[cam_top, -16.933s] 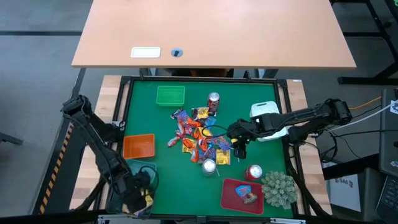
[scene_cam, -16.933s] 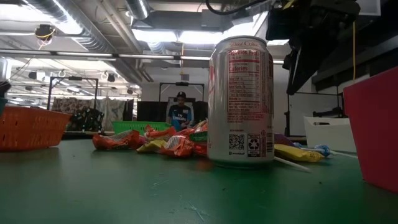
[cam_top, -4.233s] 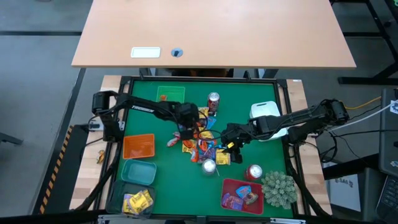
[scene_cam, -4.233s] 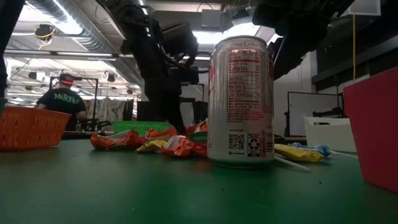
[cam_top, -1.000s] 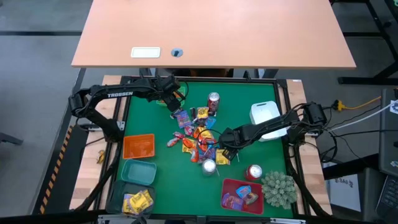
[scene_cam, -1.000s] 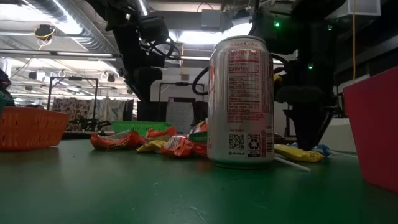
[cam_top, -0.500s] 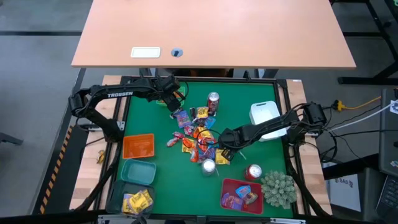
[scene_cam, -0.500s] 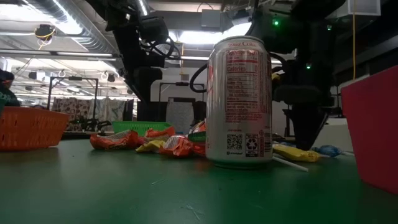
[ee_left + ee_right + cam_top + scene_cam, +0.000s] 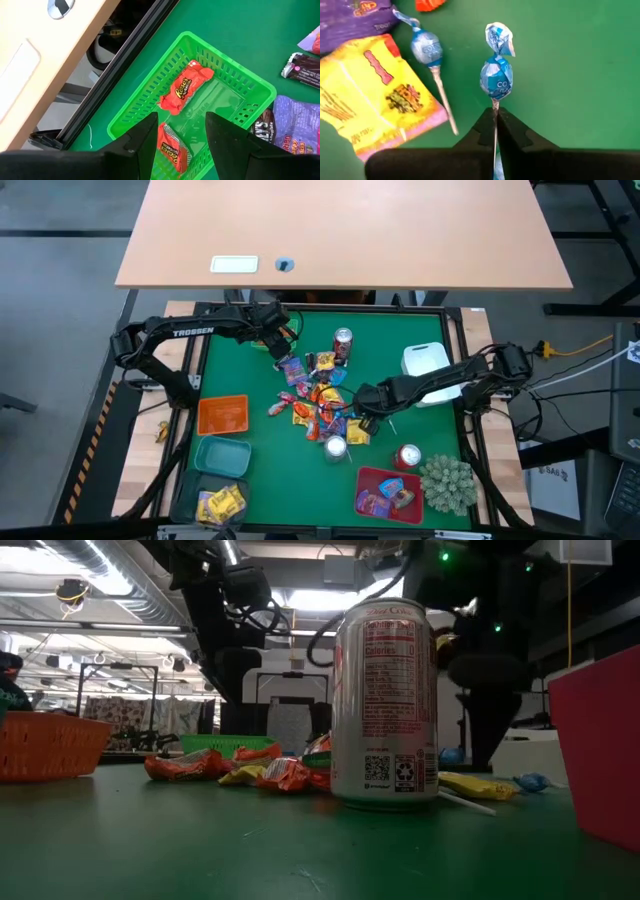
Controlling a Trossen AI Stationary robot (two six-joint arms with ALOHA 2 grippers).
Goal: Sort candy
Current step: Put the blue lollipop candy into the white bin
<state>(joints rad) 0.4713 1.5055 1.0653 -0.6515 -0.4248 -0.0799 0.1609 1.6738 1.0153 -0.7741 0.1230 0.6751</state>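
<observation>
Overhead view of a green-topped work table [image 9: 420, 330] with both dark arms over it. The right gripper [image 9: 495, 116], at the right edge of the loose pile of wrapped candy [image 9: 318, 402] in the table's middle, has its two fingers pinched together on the white stick of a blue-wrapped lollipop [image 9: 496, 80]; the sweet's head sticks out beyond the fingertips, above the green surface. A second blue lollipop [image 9: 426, 49] lies just beside it, its stick next to a flat yellow packet [image 9: 375, 95] and near a purple packet [image 9: 355, 17].

The left gripper [image 9: 181, 131] hangs over the green plastic mesh basket [image 9: 250, 85] at the far left of the table, fingers spread apart and holding nothing. Two orange-red wrapped sweets [image 9: 186, 87] lie inside that basket.

An orange basket [image 9: 223, 415], a teal basket [image 9: 222, 454] and a bin of yellow sweets [image 9: 222, 504] stand along the left side; a red bin [image 9: 390, 492] with sweets sits near right. A red-and-silver drink can [image 9: 386, 705] stands upright in the low view's foreground, close to the pile.
</observation>
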